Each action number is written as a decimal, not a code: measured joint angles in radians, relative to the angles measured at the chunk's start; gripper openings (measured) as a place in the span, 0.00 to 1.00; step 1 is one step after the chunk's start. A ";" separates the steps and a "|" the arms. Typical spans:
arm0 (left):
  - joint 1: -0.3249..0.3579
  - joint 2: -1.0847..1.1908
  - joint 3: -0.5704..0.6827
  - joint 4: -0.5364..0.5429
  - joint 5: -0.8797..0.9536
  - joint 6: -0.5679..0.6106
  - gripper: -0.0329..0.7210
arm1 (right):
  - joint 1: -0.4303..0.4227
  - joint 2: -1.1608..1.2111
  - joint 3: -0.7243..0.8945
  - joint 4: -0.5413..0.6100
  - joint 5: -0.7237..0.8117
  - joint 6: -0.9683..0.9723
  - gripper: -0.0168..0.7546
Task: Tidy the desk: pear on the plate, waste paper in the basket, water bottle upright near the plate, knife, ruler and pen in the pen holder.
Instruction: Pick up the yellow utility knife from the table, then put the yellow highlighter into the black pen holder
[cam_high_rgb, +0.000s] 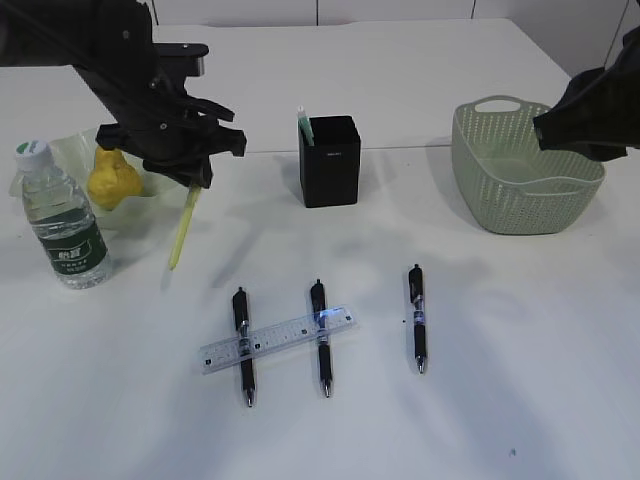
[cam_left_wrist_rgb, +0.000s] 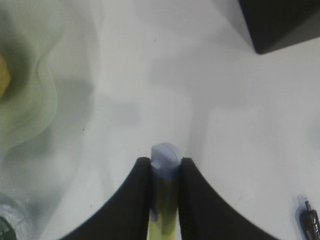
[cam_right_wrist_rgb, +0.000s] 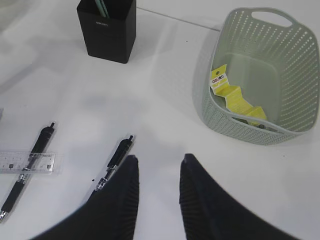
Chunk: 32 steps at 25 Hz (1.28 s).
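The left hand (cam_high_rgb: 190, 180) is clamped on the yellow-green knife (cam_high_rgb: 183, 228), which hangs above the desk (cam_high_rgb: 500, 400) beside the plate (cam_high_rgb: 70, 145). The right hand (cam_right_wrist_rgb: 159, 175) is released, empty. Risk: the slim knife pivots in the grip and misses the pen holder (cam_high_rgb: 330, 160).

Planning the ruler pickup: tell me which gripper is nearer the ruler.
Left, as far as the views show. The right gripper hovers open at the far right, up by the basket. The left gripper, shut on a yellow-green knife, is closer, near the plate.

Office-style desk (cam_high_rgb: 500, 400) — pens (cam_high_rgb: 416, 317), ruler (cam_high_rgb: 278, 340), pen holder (cam_high_rgb: 329, 160)
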 joint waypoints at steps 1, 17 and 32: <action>0.000 0.000 -0.005 0.000 -0.023 0.000 0.16 | 0.000 0.000 0.000 0.000 0.000 0.000 0.34; 0.000 -0.012 -0.010 0.098 -0.243 0.002 0.16 | 0.000 0.000 0.000 0.000 0.002 0.000 0.34; 0.000 -0.012 -0.010 0.128 -0.599 0.002 0.16 | 0.000 0.000 0.000 0.000 0.002 0.000 0.34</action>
